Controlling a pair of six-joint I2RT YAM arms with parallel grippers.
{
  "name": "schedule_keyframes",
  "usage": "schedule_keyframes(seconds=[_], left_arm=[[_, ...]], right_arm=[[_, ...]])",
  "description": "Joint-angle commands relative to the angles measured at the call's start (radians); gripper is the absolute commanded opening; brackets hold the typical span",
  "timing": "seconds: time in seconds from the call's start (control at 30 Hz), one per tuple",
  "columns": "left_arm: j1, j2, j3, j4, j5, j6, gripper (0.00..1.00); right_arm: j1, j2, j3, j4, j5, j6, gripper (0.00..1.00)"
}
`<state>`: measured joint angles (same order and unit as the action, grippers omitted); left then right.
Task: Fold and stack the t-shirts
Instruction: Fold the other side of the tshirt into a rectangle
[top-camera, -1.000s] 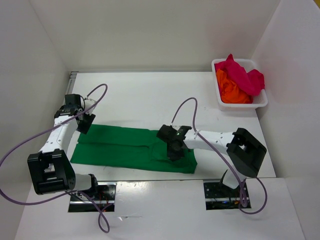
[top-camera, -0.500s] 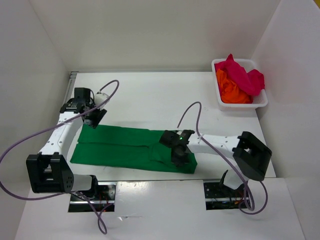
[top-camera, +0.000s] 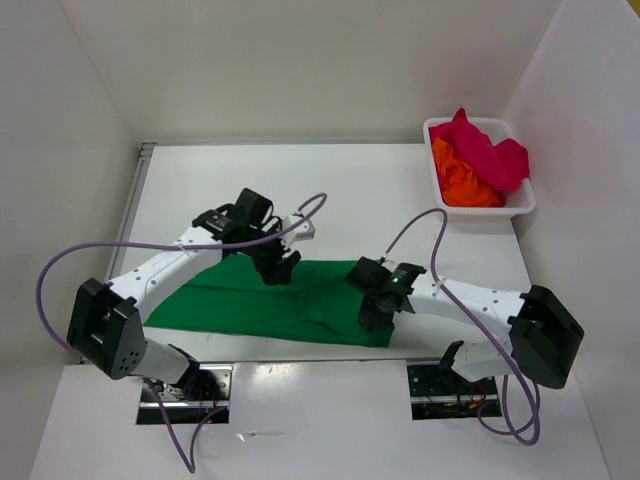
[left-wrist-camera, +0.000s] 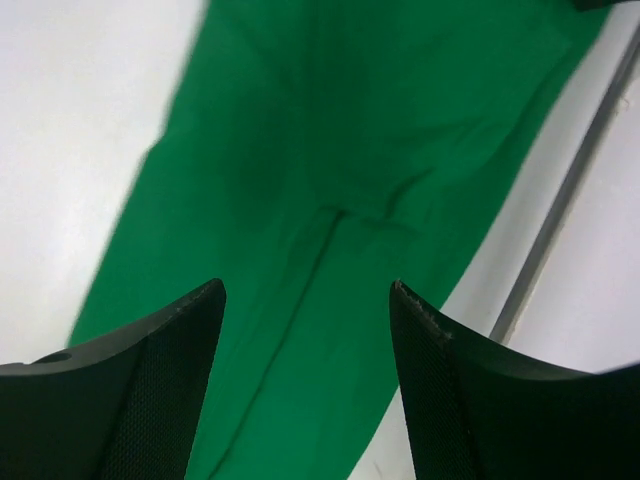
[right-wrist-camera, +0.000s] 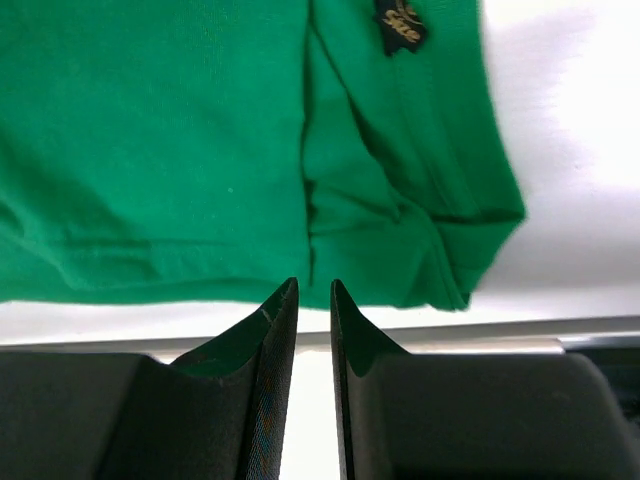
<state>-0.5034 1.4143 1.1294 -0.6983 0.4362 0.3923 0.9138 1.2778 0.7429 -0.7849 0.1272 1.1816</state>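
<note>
The green t-shirt (top-camera: 235, 300) lies flat on the table, folded into a long strip; it also shows in the left wrist view (left-wrist-camera: 330, 130) and the right wrist view (right-wrist-camera: 150, 150). My left gripper (top-camera: 276, 264) hovers open and empty over the strip's far edge near its middle, and its jaws (left-wrist-camera: 305, 300) frame the cloth. My right gripper (top-camera: 376, 312) is over the shirt's right end, jaws (right-wrist-camera: 314, 285) nearly together with nothing between them. The orange t-shirt (top-camera: 462, 182) and the magenta-red t-shirt (top-camera: 487, 150) lie crumpled in the white basket (top-camera: 482, 214) at the back right.
White walls close in the table on the left, back and right. The table's front edge with its metal strip (left-wrist-camera: 560, 210) runs just past the shirt's near side. A black neck label (right-wrist-camera: 400, 25) shows on the shirt's right end.
My left arm swung right from the shirt's left end to over its middle. My right gripper shifted a little right and nearer, toward the shirt's right end. The shirt looks unmoved.
</note>
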Motion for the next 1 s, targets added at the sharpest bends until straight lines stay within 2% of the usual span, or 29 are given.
schedule_keyframes(seconds=[0.0,0.13,0.17,0.27,0.3,0.37,0.4,0.43,0.5,0.6,0.73,0.83,0.97], left_arm=[[-0.088,0.018,-0.062,0.097,0.079,0.023,0.74],[-0.228,0.006,-0.114,0.16,-0.092,0.085,0.71],[-0.257,0.006,-0.114,0.16,-0.216,0.1,0.71],[-0.257,-0.082,-0.134,0.16,-0.399,0.221,0.7],[-0.257,-0.119,-0.146,0.16,-0.419,0.265,0.7],[-0.267,-0.225,-0.218,0.183,-0.419,0.434,0.7],[-0.267,-0.361,-0.252,0.218,-0.395,0.501,0.72],[-0.282,-0.424,-0.285,0.239,-0.354,0.608,0.72],[-0.328,-0.515,-0.35,0.282,-0.315,0.666,0.73],[-0.352,-0.459,-0.35,0.283,-0.234,0.68,0.73],[-0.415,-0.402,-0.379,0.292,-0.096,0.808,0.73],[-0.455,-0.379,-0.453,0.304,-0.083,0.931,0.73],[-0.466,-0.318,-0.505,0.304,-0.062,1.077,0.67]], right_arm=[[0.0,0.044,-0.007,0.087,-0.009,0.006,0.25],[0.0,0.104,0.006,0.111,-0.018,-0.004,0.26],[-0.009,0.113,0.016,0.122,-0.032,-0.013,0.27],[-0.009,0.158,0.026,0.145,-0.046,-0.022,0.29],[-0.009,0.169,0.026,0.145,-0.046,-0.031,0.29],[-0.009,0.181,0.026,0.164,-0.055,-0.031,0.29],[-0.009,0.181,0.013,0.164,-0.055,-0.031,0.29],[-0.009,0.181,0.003,0.177,-0.055,-0.031,0.29],[-0.009,0.161,-0.008,0.191,-0.055,-0.031,0.29],[-0.027,0.14,-0.008,0.191,-0.055,-0.031,0.29],[-0.049,0.114,-0.019,0.191,-0.064,-0.042,0.29],[-0.075,0.089,-0.028,0.191,-0.073,-0.06,0.29],[-0.084,0.069,-0.028,0.182,-0.074,-0.06,0.3]])
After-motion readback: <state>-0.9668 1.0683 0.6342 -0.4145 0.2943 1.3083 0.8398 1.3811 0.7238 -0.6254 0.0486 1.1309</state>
